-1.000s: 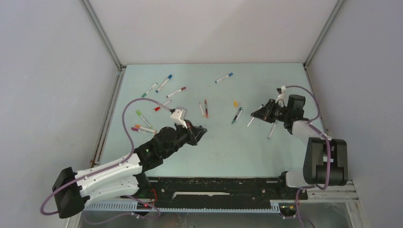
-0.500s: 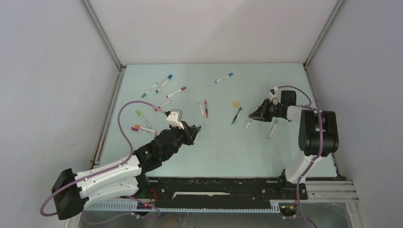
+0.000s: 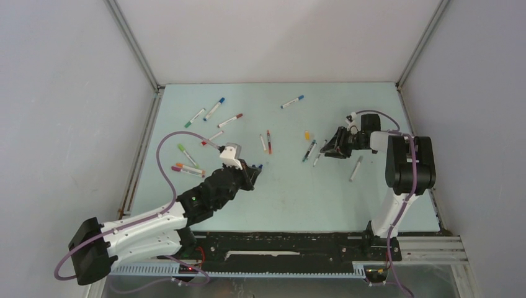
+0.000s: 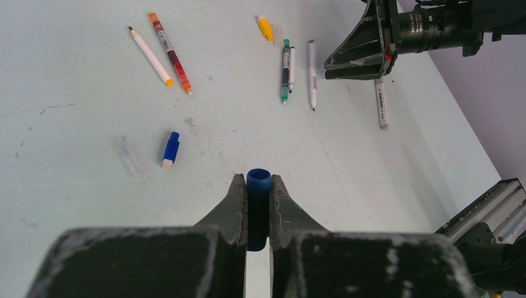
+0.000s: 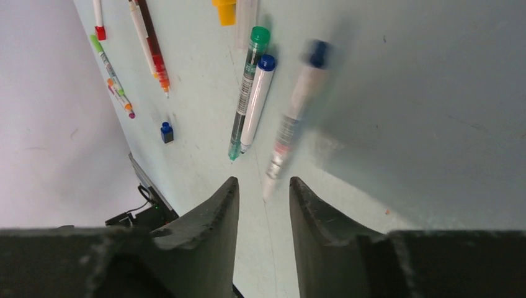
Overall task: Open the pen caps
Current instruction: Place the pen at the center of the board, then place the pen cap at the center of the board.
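My left gripper [image 4: 256, 179] is shut on a stubby blue pen cap [image 4: 258, 186], held above the table; in the top view it [image 3: 255, 168] is left of centre. A second loose blue cap [image 4: 170, 149] and a clear cap [image 4: 130, 158] lie ahead of it on the left. My right gripper [image 5: 263, 186] is open and empty, low over the table [image 3: 328, 149]. Just ahead of its jaws lies a blurred white pen with a blue end [image 5: 290, 121]. Beside that lie a green pen [image 5: 247, 93] and a white pen with a blue tip [image 5: 257, 99]. An orange cap [image 5: 224, 9] lies beyond.
Capped pens lie at the far left [image 3: 214, 108], [image 3: 230, 120], [image 3: 186, 155], [image 3: 188, 168] and one at the back centre [image 3: 292, 102]. A red pen and a white pen [image 3: 266, 142] lie mid-table. A white barrel [image 3: 355, 168] lies right of my right gripper. Walls enclose the table [image 3: 291, 198].
My right gripper has moved left and lower, and the white pen ahead of it has shifted left. My left gripper has drawn back slightly with the blue cap.
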